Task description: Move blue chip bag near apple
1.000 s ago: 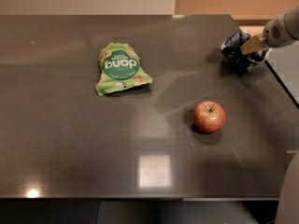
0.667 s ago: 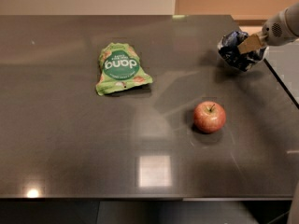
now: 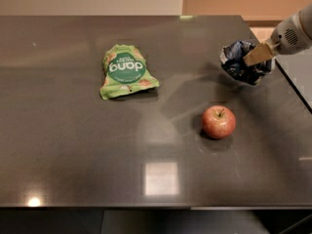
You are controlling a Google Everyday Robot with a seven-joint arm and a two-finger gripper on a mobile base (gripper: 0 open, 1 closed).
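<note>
1 gripper (image 3: 251, 58), at 2 o'clock on the table (image 3: 73, 145), was clamped on the blue chip bag (image 3: 236, 57), holding it bunched and upright, apparently for carrying. The apple (image 3: 219, 122) lay apart at the bag's 7 o'clock, and the green bag (image 3: 124, 71) sat well off at 9 o'clock.

Only readable text: "dang", white letters on the dark green round patch of the green bag (image 3: 127, 72), far-left part of the bench (image 3: 73, 145), seen upside down. Markings on the blue chip bag (image 3: 238, 62) are illegible. The gripper (image 3: 258, 56) is clamped on it by the right edge, near the far corner.
</note>
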